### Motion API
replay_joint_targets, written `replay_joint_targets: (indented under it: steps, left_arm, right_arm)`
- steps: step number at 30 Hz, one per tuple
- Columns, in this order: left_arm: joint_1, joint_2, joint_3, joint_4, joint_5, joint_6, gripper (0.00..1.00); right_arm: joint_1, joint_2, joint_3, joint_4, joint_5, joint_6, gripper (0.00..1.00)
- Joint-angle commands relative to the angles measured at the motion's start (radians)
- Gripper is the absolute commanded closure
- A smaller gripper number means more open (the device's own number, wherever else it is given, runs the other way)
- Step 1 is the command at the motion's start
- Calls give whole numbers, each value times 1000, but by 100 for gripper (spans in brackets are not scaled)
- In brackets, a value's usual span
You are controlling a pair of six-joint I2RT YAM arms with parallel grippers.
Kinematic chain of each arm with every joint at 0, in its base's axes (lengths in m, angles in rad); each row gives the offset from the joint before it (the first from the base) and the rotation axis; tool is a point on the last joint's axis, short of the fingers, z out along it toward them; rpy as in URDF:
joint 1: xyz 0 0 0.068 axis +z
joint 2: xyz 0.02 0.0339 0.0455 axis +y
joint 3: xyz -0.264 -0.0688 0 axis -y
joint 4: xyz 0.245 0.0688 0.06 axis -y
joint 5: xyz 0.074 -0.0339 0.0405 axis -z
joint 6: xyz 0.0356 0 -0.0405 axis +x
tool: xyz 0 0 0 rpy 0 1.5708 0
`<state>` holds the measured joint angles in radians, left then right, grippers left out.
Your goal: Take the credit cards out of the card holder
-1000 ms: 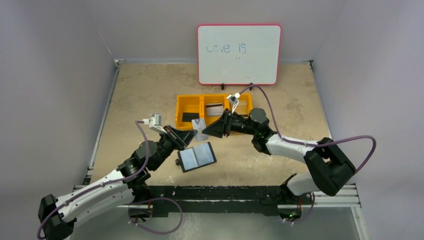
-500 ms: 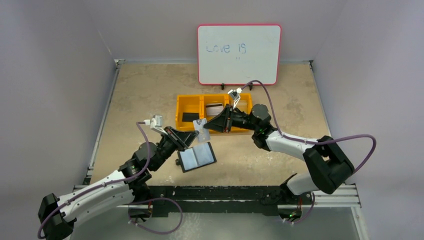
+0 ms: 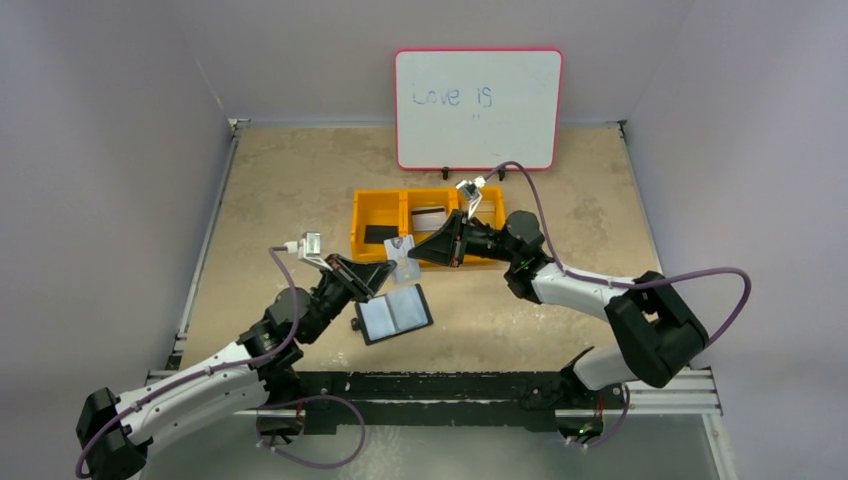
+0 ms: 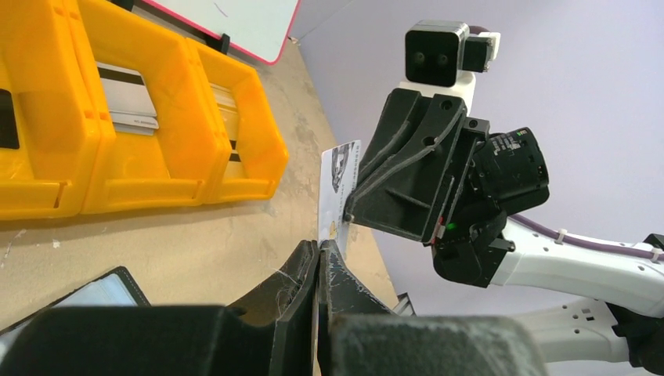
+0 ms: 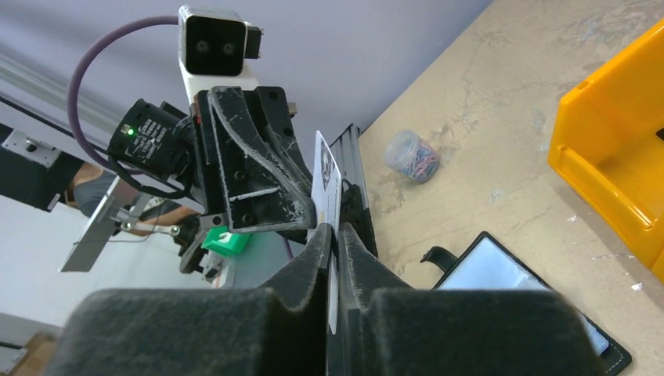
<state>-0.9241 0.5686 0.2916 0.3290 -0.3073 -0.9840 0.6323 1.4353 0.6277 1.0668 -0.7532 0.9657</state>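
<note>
One pale credit card (image 3: 404,262) is held upright in the air between both arms, above the table in front of the yellow tray. My left gripper (image 3: 392,270) is shut on its left edge (image 4: 338,188). My right gripper (image 3: 416,255) is shut on its other edge (image 5: 325,176). The card holder (image 3: 395,312) lies open and flat on the table just below, its pale pockets facing up (image 5: 509,274). Two more credit cards (image 3: 428,217) rest in the tray's middle and right compartments (image 4: 129,98).
The yellow three-compartment tray (image 3: 355,225) stands behind the grippers, with a small black rectangle (image 3: 378,234) in its left compartment. A whiteboard (image 3: 478,108) stands at the back. A clear tub of coloured clips (image 5: 411,153) stands on the table near the left arm.
My right gripper has closed its jaws onto the card that the left gripper holds. The left arm and the card holder have barely moved.
</note>
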Motion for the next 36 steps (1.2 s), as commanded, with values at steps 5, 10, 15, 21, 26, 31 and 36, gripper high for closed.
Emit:
replay_joint_targets:
  steps: [5, 10, 15, 21, 26, 31, 36]
  left_arm:
    - [0, -19, -1, -10, -88, 22, 91]
    - [0, -21, 26, -76, -99, 36, 68]
    - [-1, -38, 77, -249, -171, 39, 55]
    - [0, -79, 121, -419, -259, 33, 44]
    - [0, -70, 134, -513, -304, 12, 39]
    - [0, -55, 148, -563, -312, 1, 36]
    - [-1, -64, 158, -631, -333, -13, 29]
  right_arm:
    - [4, -17, 20, 57, -55, 4, 100]
    - [5, -46, 31, -15, -22, -27, 100]
    - [5, -109, 76, -279, 137, -186, 100]
    - [4, -183, 158, -600, 517, -437, 100]
    - [6, -150, 228, -711, 692, -686, 100]
    - [13, -74, 300, -765, 770, -902, 100]
    - [40, -14, 325, -733, 782, -1083, 100]
